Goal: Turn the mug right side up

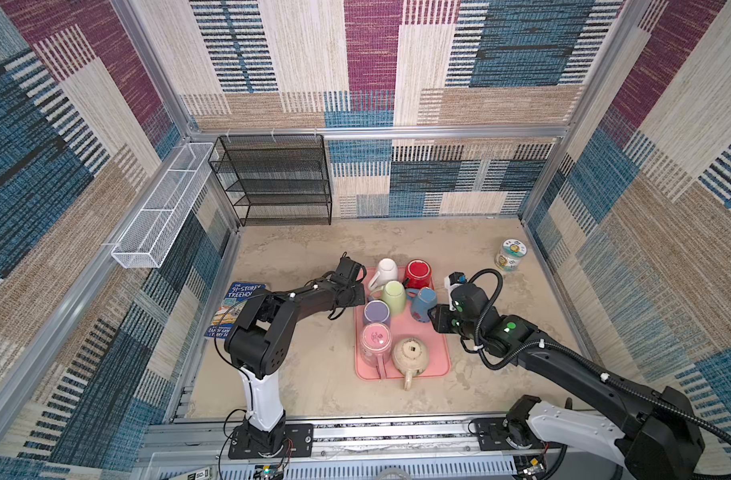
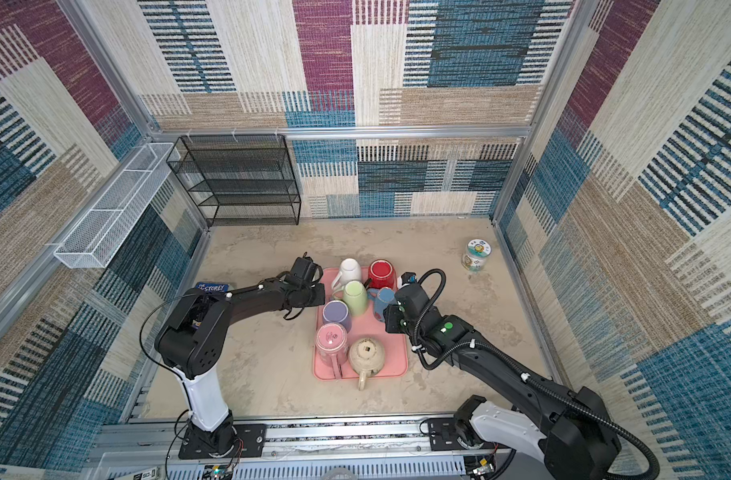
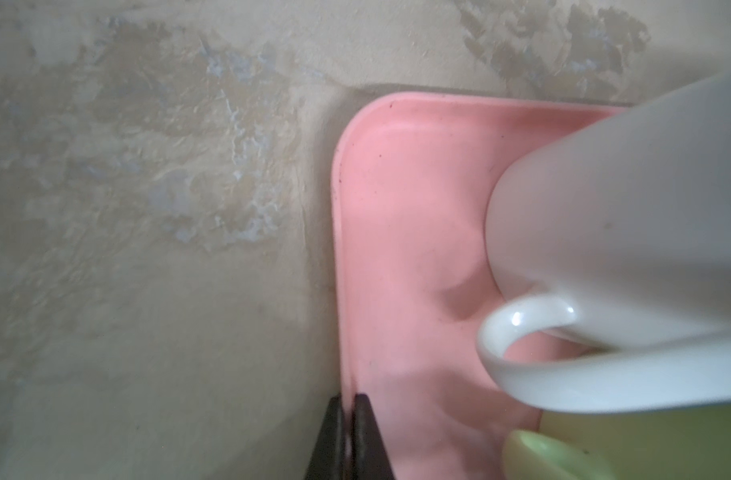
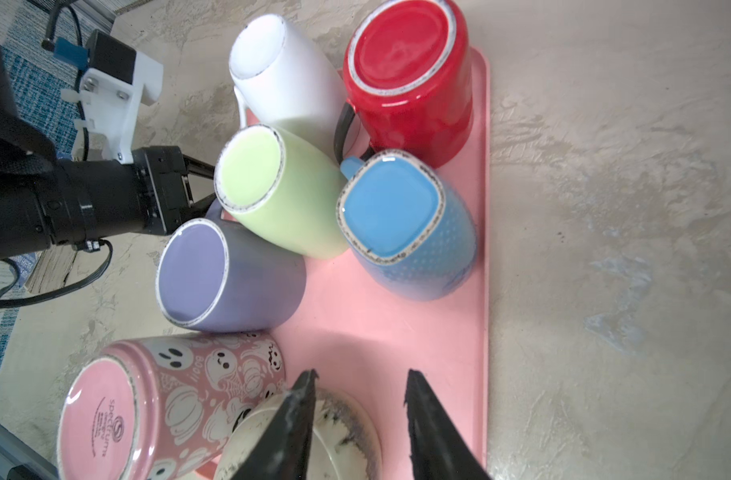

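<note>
Item count:

- Mugs: seven in total, one of each colour: white mug (image 1: 386, 270), red mug (image 1: 418, 272), green mug (image 1: 393, 296), blue mug (image 1: 424, 303), purple mug (image 1: 376, 312), pink mug (image 1: 375, 338), cream mug (image 1: 411, 353).
- Tray (image 1: 432, 336): one.
- Book (image 1: 239, 296): one.
- Jar (image 1: 510, 254): one.
- Black wire rack (image 1: 272, 178): one.
- White wire basket (image 1: 164, 208): one.
- Bench (image 1: 313, 374): one.
- Tools: two, namely the left tool (image 3: 348, 401) and the right tool (image 4: 361, 376).

The table (image 1: 313, 374) holds a tray (image 1: 434, 345) between left claw (image 3: 349, 403) and right claw (image 4: 361, 378), a book (image 1: 234, 299) outside the left, a jar (image 1: 510, 254) beyond the right.
</note>
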Robot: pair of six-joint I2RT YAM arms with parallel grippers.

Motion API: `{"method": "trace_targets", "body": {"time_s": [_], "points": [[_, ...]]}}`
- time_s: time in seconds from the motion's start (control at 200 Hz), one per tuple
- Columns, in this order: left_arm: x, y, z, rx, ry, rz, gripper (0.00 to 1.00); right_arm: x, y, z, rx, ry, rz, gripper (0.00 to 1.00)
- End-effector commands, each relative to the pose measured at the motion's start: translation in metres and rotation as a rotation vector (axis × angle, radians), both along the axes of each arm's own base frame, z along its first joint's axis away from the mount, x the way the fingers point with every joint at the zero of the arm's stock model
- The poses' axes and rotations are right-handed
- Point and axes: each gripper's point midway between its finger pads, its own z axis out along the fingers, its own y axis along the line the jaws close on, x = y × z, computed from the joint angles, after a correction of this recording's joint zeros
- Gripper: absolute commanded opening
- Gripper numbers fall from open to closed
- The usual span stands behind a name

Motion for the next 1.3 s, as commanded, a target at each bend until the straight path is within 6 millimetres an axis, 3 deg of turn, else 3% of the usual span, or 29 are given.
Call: {"method": "trace_targets", "body": {"time_s": [0.0,0.28,0.516,0.591,0.836,1.007,1.127,1.292], "points": [[-0.035,0.005,-0.014,0.050,0.109,-0.080,0.00,0.009,-0.001,0.011,-0.002,-0.053,-0.012,0.39],[-0.055,0.007,-0.020,0.050,0.127,-0.085,0.00,0.009,-0.002,0.013,-0.011,-0.061,-0.011,0.39],[-0.054,0.007,-0.016,0.056,0.111,-0.073,0.00,0.008,-0.003,0.011,-0.020,-0.055,-0.007,0.40],[-0.051,0.008,-0.009,0.061,0.098,-0.068,0.10,0.008,-0.004,0.013,-0.027,-0.061,-0.006,0.40],[-0.039,0.010,0.022,0.087,0.048,-0.069,0.33,0.012,-0.008,0.015,-0.060,-0.080,-0.012,0.43],[-0.034,0.014,0.048,0.122,0.013,-0.094,0.43,0.013,-0.005,0.021,-0.055,-0.106,0.006,0.50],[-0.030,0.003,0.074,0.097,-0.029,-0.180,0.46,0.013,0.002,0.031,-0.034,-0.151,0.064,0.61],[-0.031,-0.028,0.118,0.071,-0.089,-0.469,0.49,0.010,0.011,0.044,-0.008,-0.223,0.140,0.65]]}}
